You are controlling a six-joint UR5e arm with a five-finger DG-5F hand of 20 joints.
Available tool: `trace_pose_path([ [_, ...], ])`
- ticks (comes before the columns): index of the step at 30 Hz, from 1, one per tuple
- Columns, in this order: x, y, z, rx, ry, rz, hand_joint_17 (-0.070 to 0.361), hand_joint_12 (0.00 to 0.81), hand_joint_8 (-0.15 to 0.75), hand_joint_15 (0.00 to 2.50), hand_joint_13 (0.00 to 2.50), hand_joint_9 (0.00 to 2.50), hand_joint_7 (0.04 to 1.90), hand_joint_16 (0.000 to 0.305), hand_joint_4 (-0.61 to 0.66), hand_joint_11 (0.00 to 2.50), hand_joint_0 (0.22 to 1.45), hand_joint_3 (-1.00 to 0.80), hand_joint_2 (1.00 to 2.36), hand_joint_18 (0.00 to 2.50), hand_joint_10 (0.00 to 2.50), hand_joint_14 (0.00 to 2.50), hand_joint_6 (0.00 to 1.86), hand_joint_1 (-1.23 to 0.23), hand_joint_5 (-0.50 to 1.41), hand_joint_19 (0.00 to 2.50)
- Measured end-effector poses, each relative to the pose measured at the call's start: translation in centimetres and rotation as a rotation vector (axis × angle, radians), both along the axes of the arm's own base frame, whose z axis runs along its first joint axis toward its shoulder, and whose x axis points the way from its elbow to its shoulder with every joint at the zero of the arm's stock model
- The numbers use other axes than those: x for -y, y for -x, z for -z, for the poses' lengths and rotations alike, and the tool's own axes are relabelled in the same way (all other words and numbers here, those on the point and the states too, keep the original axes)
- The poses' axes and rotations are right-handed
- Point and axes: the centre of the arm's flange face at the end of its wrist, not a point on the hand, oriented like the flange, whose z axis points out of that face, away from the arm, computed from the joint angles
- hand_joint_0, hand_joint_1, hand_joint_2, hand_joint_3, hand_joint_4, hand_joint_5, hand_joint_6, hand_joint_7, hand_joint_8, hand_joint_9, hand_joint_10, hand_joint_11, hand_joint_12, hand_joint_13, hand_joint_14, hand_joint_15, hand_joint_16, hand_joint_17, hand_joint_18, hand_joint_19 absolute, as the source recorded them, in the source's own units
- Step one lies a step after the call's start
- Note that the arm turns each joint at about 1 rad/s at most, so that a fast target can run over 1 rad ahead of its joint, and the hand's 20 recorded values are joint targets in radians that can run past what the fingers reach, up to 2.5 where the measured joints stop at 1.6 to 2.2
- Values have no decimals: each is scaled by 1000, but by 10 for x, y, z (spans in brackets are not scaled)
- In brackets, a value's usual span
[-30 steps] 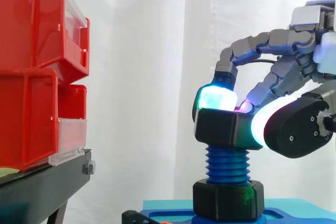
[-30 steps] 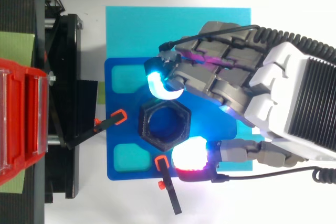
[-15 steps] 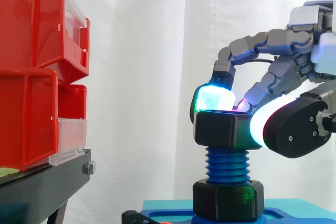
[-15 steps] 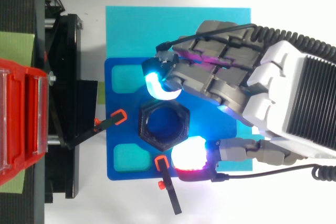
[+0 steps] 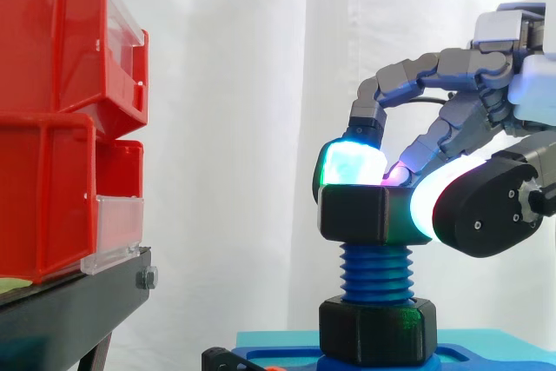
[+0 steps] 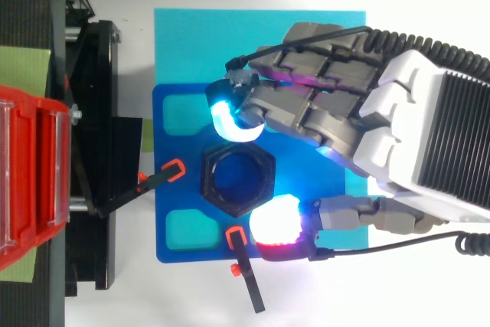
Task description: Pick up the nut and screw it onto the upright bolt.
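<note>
A black hex nut [image 5: 360,215] sits on top of the upright blue threaded bolt [image 5: 375,271], with bare thread showing below it. From above, the bolt's blue end [image 6: 239,178] shows inside the nut's ring [image 6: 210,181]. My hand [image 6: 321,112] reaches in from the right with its fingers curled round the nut. A cyan fingertip [image 6: 228,119] presses one side and the red-glowing thumb pad [image 6: 274,223] the opposite side. A black hex base [image 5: 375,332] holds the bolt on a dark blue fixture [image 6: 178,197].
Red bins [image 5: 52,128] are stacked on a black stand [image 5: 69,310] at the left. Two black clamps with orange tips [image 6: 172,170] [image 6: 237,239] lie by the fixture. A light blue board [image 6: 230,44] lies under it, before a white curtain.
My hand has shifted slightly left and turned a little about the bolt, keeping its fingers on the nut. The nut stays at nearly the same height.
</note>
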Motion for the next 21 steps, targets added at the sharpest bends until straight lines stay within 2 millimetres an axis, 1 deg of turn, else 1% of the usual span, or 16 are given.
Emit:
trace_pose_path([
  [21, 5, -1, -1, 8, 4, -15, 112, 345, 330, 0, 791, 947, 1297, 50, -35, 0, 548, 49, 1005, 778, 0, 0, 837, -785, -68, 67],
])
